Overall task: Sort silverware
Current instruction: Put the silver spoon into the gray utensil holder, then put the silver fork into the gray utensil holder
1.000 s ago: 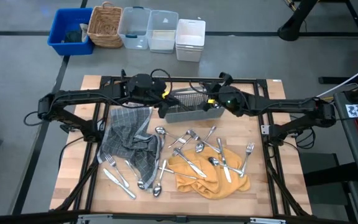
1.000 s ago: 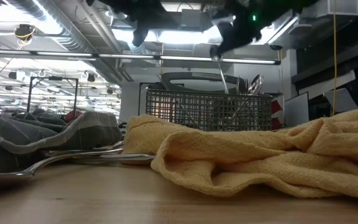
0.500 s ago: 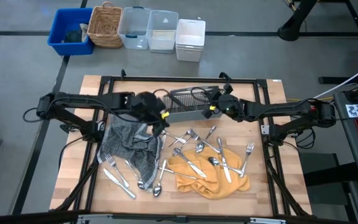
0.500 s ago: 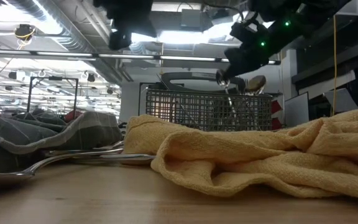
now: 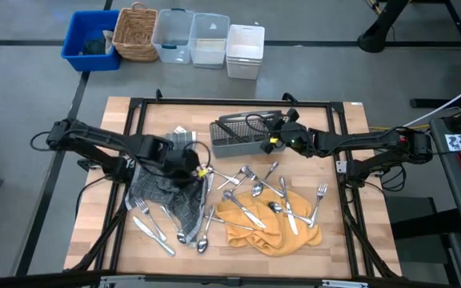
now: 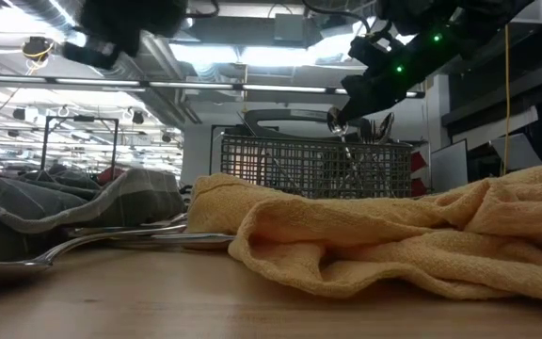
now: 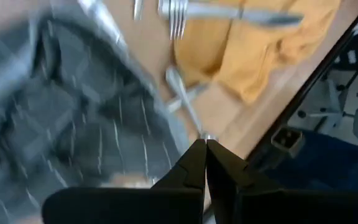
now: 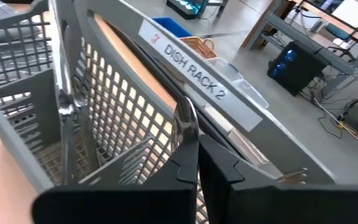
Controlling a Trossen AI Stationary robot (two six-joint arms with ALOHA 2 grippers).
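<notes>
The silverware (image 5: 250,188) lies scattered over the wooden table, a yellow cloth (image 5: 266,224) and a grey checked cloth (image 5: 166,180); several pieces stand in the grey mesh caddy (image 5: 238,132). My right gripper (image 5: 272,141) is over the caddy's right end, shut on one slim shiny piece (image 8: 185,121). My left gripper (image 5: 198,171) is shut and empty above the grey cloth's right edge (image 7: 73,124), with forks and spoons (image 7: 179,18) on the table beyond it. My right gripper pinches the shiny piece by its upper end (image 8: 186,124) between its two fingers. The fingers slant downward from the table's right side. The piece (image 6: 345,143) hangs below the fingers and reaches down into the caddy's right end (image 6: 365,165).
A fork, a knife (image 5: 149,220) and two spoons lie near the table's left front. On the floor beyond the far edge stand a blue bin (image 5: 90,40), a wicker basket (image 5: 137,32), clear tubs (image 5: 190,38) and a white container (image 5: 244,50). The yellow cloth (image 6: 393,235) fills the low view's foreground.
My left gripper has left the caddy's left end and gone toward the table's near edge, out over the grey cloth. My right gripper has gone down over the caddy's right end with its piece, which now reaches into the caddy, and has then kept still.
</notes>
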